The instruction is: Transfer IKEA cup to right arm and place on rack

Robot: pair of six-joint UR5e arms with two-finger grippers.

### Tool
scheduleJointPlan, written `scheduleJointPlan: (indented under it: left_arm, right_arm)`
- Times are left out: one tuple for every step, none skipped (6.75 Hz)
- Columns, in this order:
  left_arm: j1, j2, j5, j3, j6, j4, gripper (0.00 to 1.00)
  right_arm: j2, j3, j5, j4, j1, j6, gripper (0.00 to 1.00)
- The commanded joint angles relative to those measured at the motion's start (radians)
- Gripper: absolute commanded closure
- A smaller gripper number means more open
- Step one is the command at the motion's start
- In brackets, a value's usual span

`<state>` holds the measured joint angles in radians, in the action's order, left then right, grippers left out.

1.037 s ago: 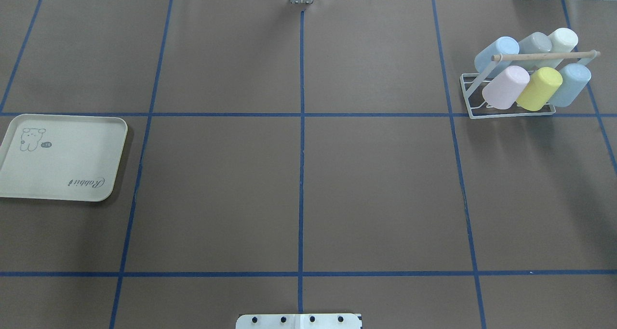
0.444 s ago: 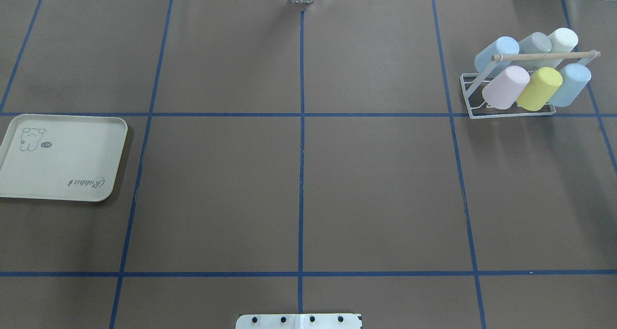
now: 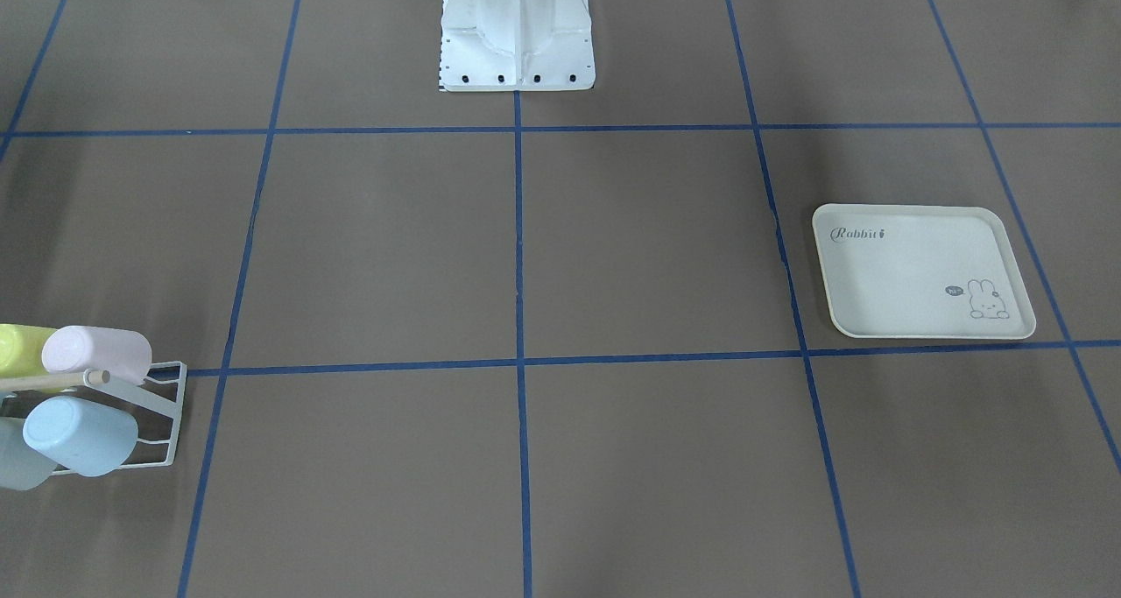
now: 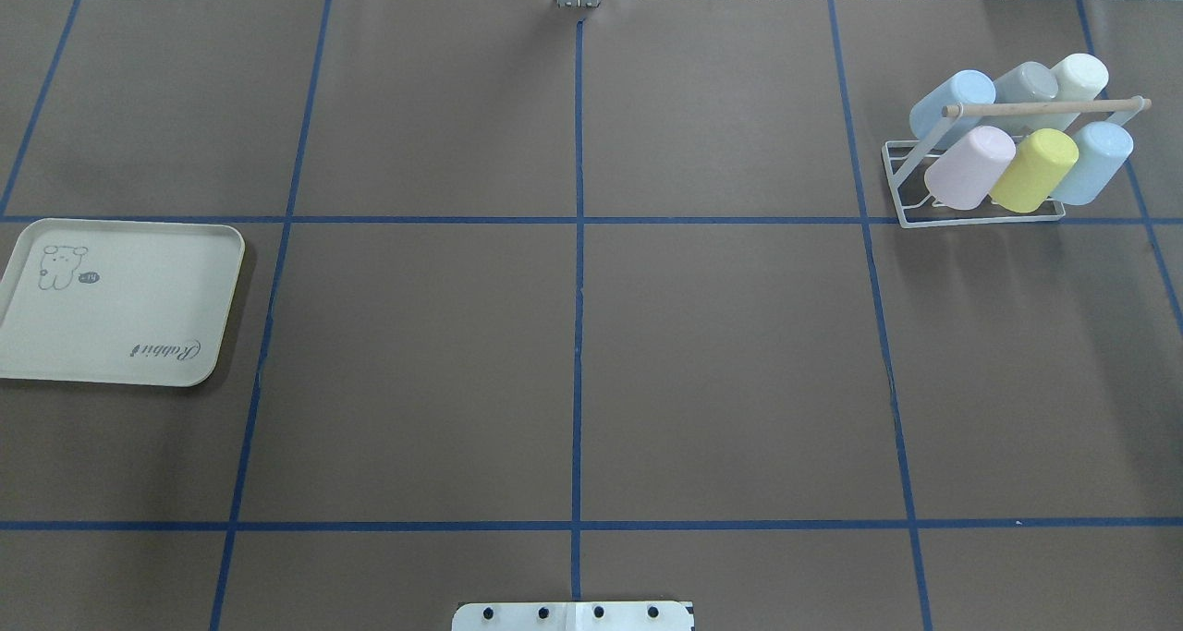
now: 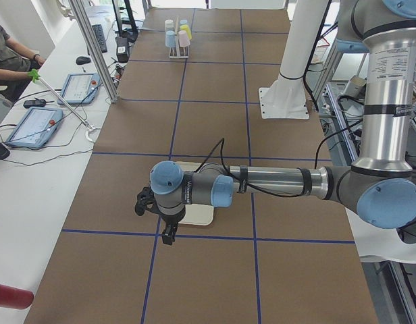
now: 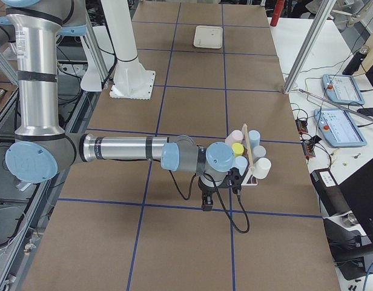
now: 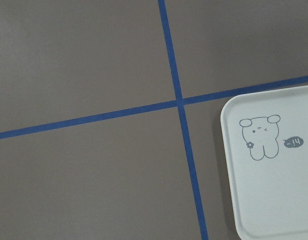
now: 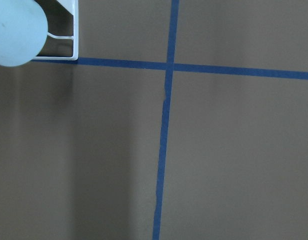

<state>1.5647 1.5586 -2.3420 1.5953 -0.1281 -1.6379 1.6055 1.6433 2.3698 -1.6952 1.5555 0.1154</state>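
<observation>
Front-facing view: a small white wire rack (image 3: 181, 410) with a wooden rod stands at the edge of the brown counter (image 3: 648, 248), pastel plastic cups (image 3: 96, 353) tilted on its prongs. A cream rabbit-print tray (image 3: 911, 265) lies well apart. Overhead: six cups sit on the rack. Left side view: the left arm's black fingers (image 5: 169, 236) hang beside the tray; I cannot tell whether they are apart or together. Right side view: the right arm's fingers (image 6: 206, 205) hang just beside the rack, and again I cannot tell. Right wrist view: a pale blue cup (image 8: 16, 32) at the rack's corner.

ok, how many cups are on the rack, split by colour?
blue cups: 2
grey cup: 1
white cup: 1
pink cup: 1
yellow cup: 1
Total on the rack: 6
</observation>
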Motion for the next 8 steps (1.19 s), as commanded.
scheduleJointPlan:
  left_arm:
    - [0.000,-0.002,-0.002,0.002,-0.001,0.003,0.00]
    - [0.000,-0.002,-0.002,0.002,-0.001,0.003,0.00]
    - [0.000,-0.002,-0.002,0.002,0.001,0.004,0.00]
    - [0.000,-0.002,-0.003,0.002,0.002,0.004,0.00]
    - [0.000,-0.002,-0.003,0.002,0.004,0.003,0.00]
    - [0.000,-0.002,-0.005,0.000,0.007,0.003,0.00]
    - [0.000,-0.002,-0.005,0.002,0.008,0.001,0.00]
    - [0.000,0.000,-0.005,0.003,0.010,0.001,0.00]
  right_arm:
    - [-0.009,0.010,-0.003,0.000,0.037,0.004,0.00]
    - [-0.019,0.018,-0.003,-0.009,0.075,0.003,0.00]
    - [-0.018,0.024,-0.003,-0.012,0.095,0.003,0.00]
    - [-0.018,0.042,-0.003,-0.027,0.103,0.003,0.00]
    - [-0.027,0.062,-0.006,-0.090,0.106,0.003,0.00]
    - [-0.030,0.062,-0.007,-0.093,0.107,0.003,0.00]
    - [-0.032,0.061,-0.007,-0.093,0.107,0.003,0.00]
    - [-0.030,0.059,-0.007,-0.093,0.107,0.003,0.00]
